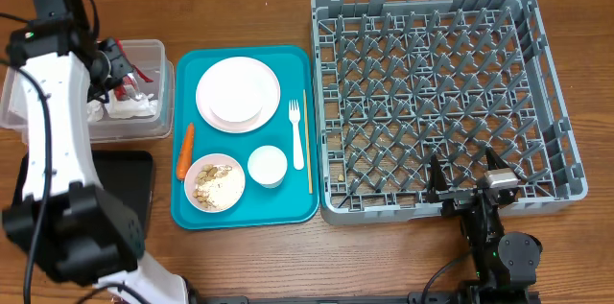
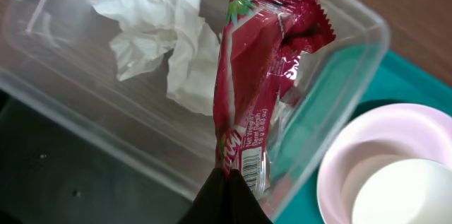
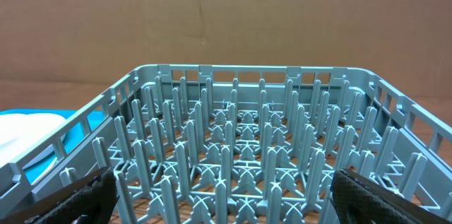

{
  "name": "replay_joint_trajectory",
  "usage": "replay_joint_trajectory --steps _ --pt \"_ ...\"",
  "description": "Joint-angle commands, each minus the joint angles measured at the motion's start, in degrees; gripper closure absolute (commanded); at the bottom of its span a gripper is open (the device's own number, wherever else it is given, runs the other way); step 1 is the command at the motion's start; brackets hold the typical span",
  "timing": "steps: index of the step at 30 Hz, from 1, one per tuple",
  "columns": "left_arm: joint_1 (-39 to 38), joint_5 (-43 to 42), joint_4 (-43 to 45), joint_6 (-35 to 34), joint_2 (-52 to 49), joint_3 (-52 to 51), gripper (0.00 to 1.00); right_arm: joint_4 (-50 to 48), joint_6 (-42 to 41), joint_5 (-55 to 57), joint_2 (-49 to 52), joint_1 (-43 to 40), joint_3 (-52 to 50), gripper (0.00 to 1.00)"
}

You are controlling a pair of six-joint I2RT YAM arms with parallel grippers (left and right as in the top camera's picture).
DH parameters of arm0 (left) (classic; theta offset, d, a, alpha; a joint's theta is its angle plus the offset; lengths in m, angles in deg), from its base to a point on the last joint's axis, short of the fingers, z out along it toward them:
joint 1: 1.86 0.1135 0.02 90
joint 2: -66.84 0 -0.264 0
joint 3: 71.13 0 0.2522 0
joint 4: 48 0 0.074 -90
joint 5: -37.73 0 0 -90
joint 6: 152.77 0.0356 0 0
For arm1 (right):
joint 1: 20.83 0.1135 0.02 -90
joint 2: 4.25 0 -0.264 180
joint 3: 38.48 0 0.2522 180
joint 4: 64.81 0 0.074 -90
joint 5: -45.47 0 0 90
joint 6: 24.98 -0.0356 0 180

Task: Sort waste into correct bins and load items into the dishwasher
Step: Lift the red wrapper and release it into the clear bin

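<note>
Left gripper (image 2: 226, 185) pinches the wrapper (image 2: 254, 90) over the tub (image 2: 374, 26), upper left; released near its wall, it could land outside. Right gripper (image 1: 467, 181) is spread.

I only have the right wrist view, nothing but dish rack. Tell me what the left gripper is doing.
Observer: The left gripper pinches a red snack wrapper by one end, over the opening of the clear tub.
Operator: Report what waste sits on the tray.
Observer: An orange carrot lies on the teal tray, beside a bowl holding food scraps.
</note>
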Motion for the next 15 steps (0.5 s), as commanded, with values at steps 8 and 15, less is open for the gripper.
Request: replay_joint_trajectory --steps 8,15 --pt "-0.07 -0.04 2.08 0.37 -4.26 0.87 0.45 -0.26 -0.17 0.2 -0.63 -0.2 -0.61 0.0" --pt "-0.15 -10.05 -0.5 3.87 -2.1 2.14 0.16 -0.26 -0.17 0.2 -0.63 -0.2 -0.61 0.0"
